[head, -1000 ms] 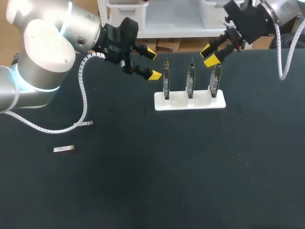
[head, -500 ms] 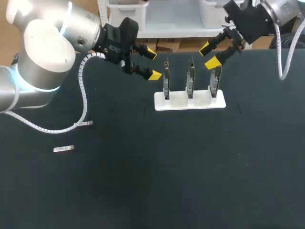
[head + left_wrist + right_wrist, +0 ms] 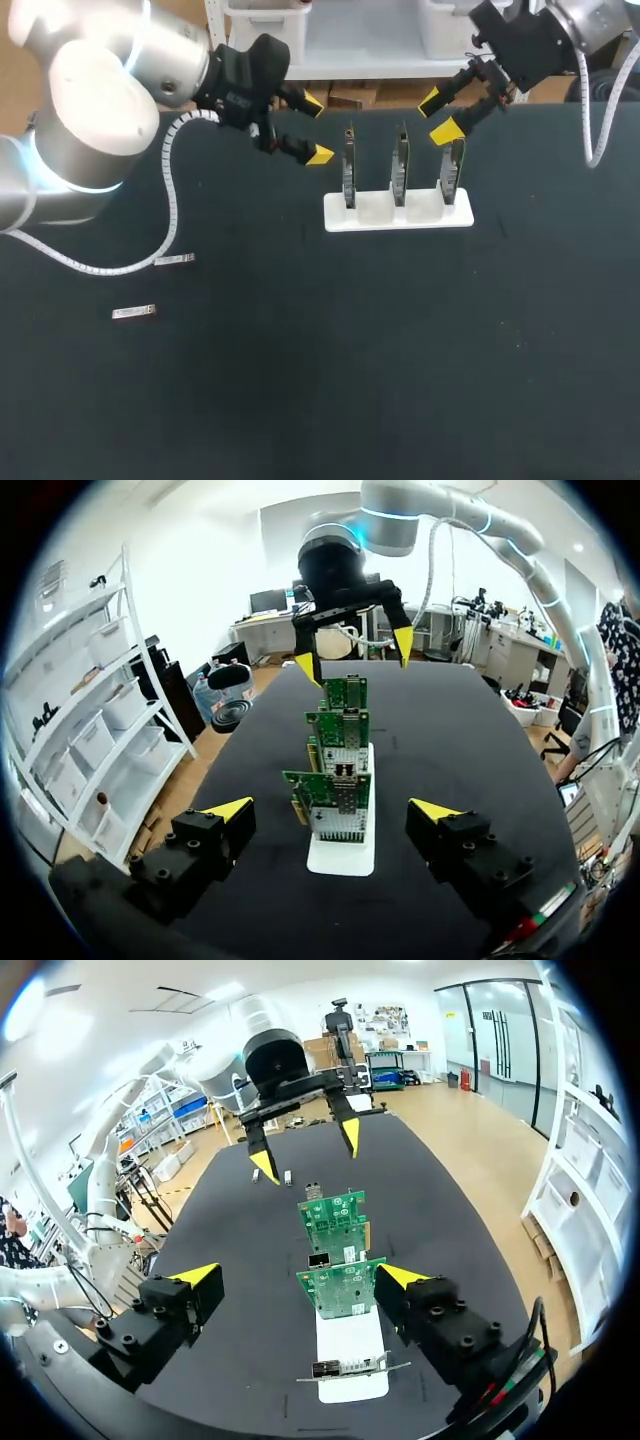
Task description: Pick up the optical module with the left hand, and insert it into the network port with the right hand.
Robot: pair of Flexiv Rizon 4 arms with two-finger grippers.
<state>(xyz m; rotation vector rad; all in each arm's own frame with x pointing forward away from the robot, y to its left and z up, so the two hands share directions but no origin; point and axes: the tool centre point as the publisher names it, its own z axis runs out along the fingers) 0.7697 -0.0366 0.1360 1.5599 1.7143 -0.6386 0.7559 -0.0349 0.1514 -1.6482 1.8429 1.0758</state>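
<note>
The left gripper (image 3: 316, 128), open and empty, has edged back from the boards (image 3: 400, 165), the right gripper (image 3: 438, 116) likewise open, so the module (image 3: 133, 313) lies unpicked, well apart.

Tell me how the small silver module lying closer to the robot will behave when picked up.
The module looks like a short metal bar, so it is probably stiff and light. It lies flat on the table, so it is unlikely to roll, though its thin, smooth sides might slip in a grasp.
</note>
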